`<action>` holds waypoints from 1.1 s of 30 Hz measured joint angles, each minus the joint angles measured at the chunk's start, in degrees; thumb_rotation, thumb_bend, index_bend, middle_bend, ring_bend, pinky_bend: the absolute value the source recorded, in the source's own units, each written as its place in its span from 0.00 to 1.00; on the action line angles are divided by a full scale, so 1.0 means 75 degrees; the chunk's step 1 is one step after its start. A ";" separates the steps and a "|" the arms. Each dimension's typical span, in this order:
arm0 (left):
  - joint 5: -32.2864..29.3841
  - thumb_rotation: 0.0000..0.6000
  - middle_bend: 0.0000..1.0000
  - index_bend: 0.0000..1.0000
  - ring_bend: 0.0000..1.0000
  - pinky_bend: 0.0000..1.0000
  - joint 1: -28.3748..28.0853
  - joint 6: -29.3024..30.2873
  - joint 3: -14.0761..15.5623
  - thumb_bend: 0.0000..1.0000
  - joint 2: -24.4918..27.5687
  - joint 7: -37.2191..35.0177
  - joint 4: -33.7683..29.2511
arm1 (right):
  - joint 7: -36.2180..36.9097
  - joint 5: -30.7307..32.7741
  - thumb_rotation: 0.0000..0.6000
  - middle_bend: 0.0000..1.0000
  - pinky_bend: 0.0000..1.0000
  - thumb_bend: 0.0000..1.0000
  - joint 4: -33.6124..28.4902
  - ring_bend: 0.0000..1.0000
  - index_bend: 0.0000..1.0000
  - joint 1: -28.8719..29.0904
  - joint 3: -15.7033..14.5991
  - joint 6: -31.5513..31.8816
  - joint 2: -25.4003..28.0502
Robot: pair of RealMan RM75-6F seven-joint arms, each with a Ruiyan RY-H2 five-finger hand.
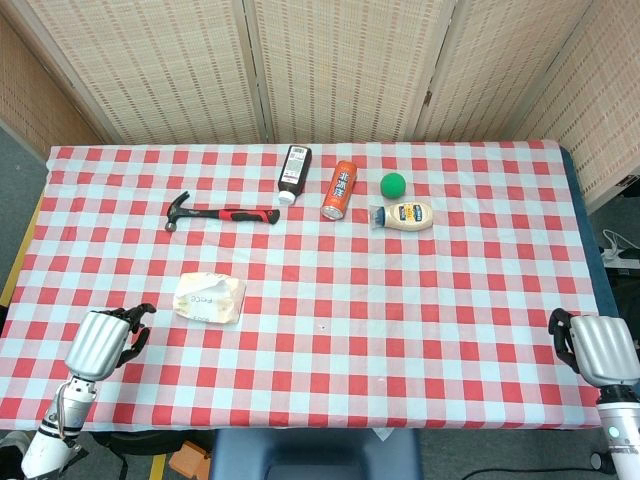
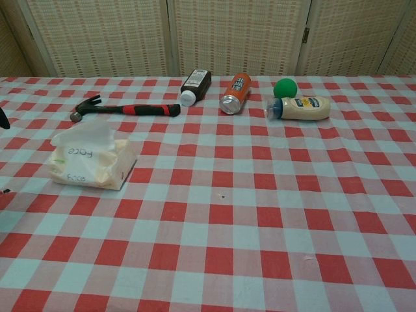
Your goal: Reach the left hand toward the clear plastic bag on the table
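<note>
The clear plastic bag [image 1: 209, 297] lies flat on the checked tablecloth at the front left, with pale contents and handwriting on it; the chest view shows the bag [image 2: 91, 158] at the left. My left hand [image 1: 105, 340] hovers at the table's front-left corner, a short way left of and nearer than the bag, not touching it. Its dark fingers [image 1: 137, 318] point toward the bag, apart and holding nothing. My right hand [image 1: 595, 347] sits at the front-right edge, far from the bag, with nothing in it.
Along the far side lie a hammer [image 1: 222, 213], a dark bottle [image 1: 293, 173], an orange can [image 1: 340, 189], a green ball [image 1: 393, 184] and a mayonnaise bottle [image 1: 404, 215]. The table [image 1: 420, 320] is covered by a red-and-white cloth.
</note>
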 measured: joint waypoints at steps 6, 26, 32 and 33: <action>-0.0031 1.00 0.65 0.37 0.68 0.83 0.0010 -0.0049 -0.0011 0.45 0.0015 0.0065 -0.0025 | 0.0039 -0.0079 1.00 0.87 0.98 0.36 -0.0005 0.73 1.00 -0.0016 -0.0029 0.0024 0.0011; -0.0978 1.00 0.76 0.25 0.76 0.90 -0.1209 -0.1756 -0.0861 0.42 -0.0864 0.0583 0.0399 | 0.0110 -0.0105 1.00 0.87 0.98 0.36 -0.0009 0.73 1.00 -0.0007 -0.0060 -0.0062 0.0086; -0.1401 1.00 0.76 0.27 0.76 0.90 -0.1499 -0.2249 -0.1009 0.42 -0.1197 0.0722 0.0678 | 0.0131 -0.0183 1.00 0.87 0.98 0.36 -0.0009 0.73 1.00 -0.0018 -0.0093 -0.0044 0.0091; -0.1456 1.00 0.77 0.29 0.76 0.91 -0.1537 -0.2307 -0.1016 0.42 -0.1254 0.0732 0.0747 | 0.0133 -0.0179 1.00 0.87 0.98 0.36 -0.0007 0.73 1.00 -0.0016 -0.0092 -0.0047 0.0091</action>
